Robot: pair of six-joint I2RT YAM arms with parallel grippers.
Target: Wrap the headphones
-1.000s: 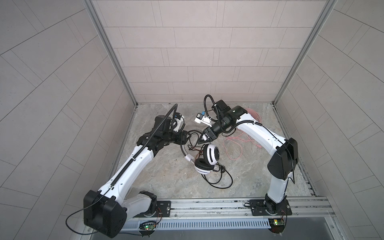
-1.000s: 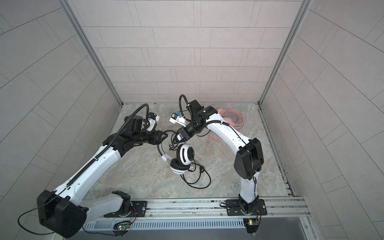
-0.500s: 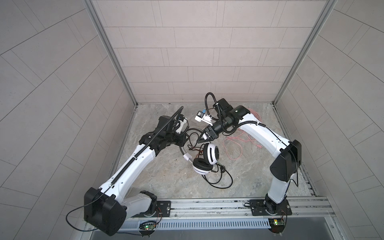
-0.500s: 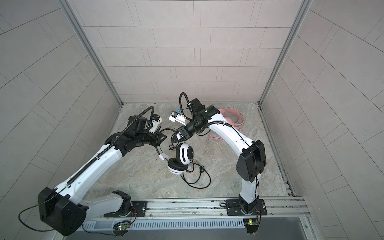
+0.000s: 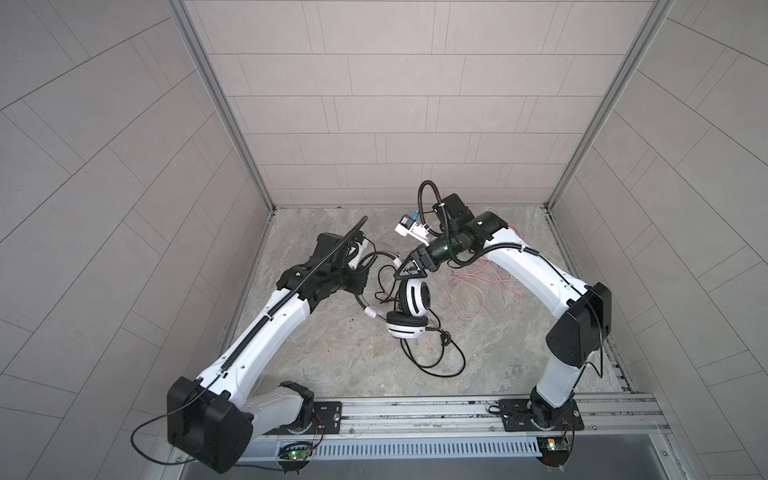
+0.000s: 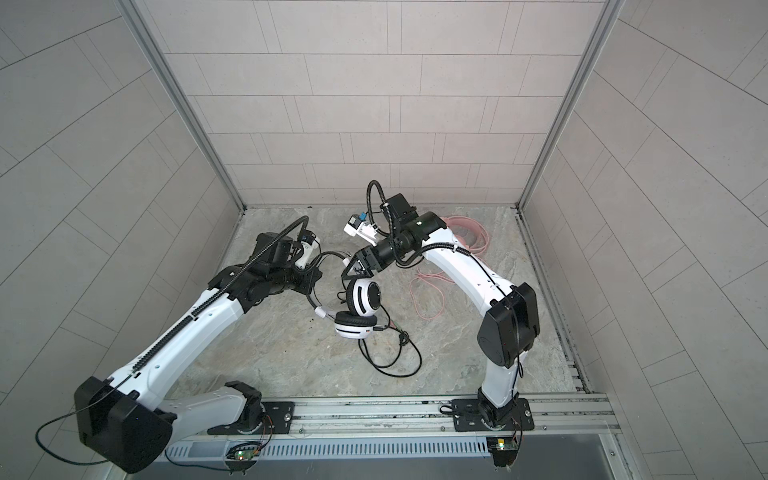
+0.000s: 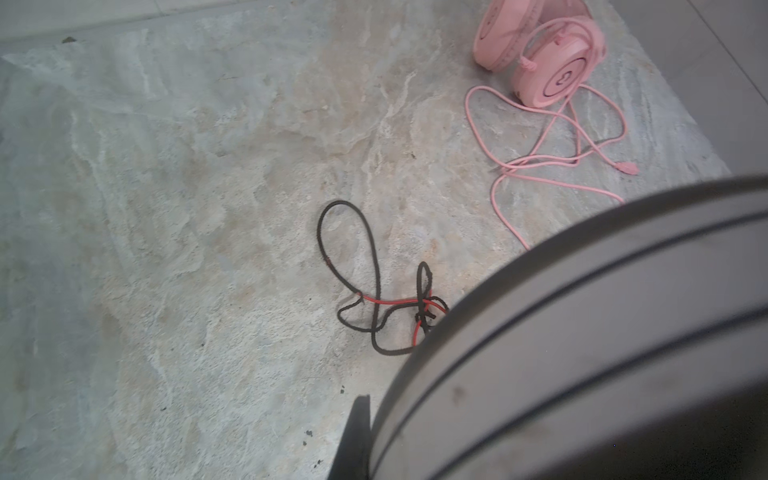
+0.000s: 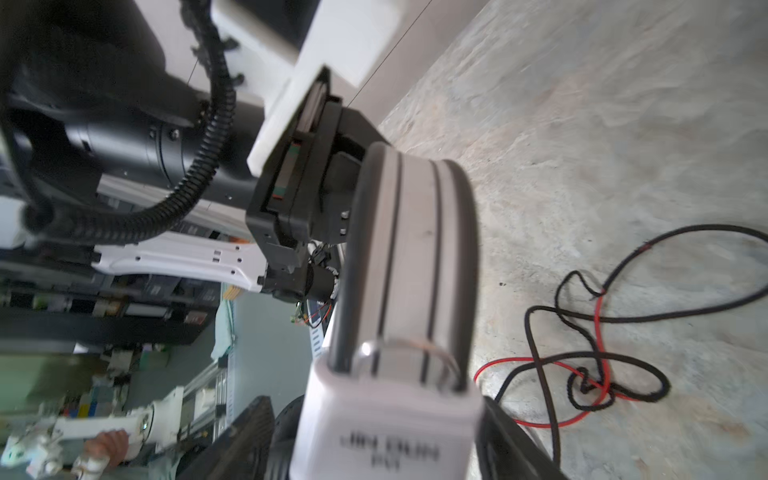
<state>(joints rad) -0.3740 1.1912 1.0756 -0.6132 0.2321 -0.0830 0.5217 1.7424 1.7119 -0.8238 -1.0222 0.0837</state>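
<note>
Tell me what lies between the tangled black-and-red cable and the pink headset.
Left wrist view: mostly bare marbled floor between the black-and-red cable and pink headset; only loops of thin pink cable lie near the headset.

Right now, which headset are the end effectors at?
The white-and-black headset: the left end effector and right end effector both sit at its headband. The pink headset lies well apart, untouched.

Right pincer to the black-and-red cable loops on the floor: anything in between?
No. In both top views the white headset sits at the right pincer. The right wrist view shows the loops uncovered beside its headband.
</note>
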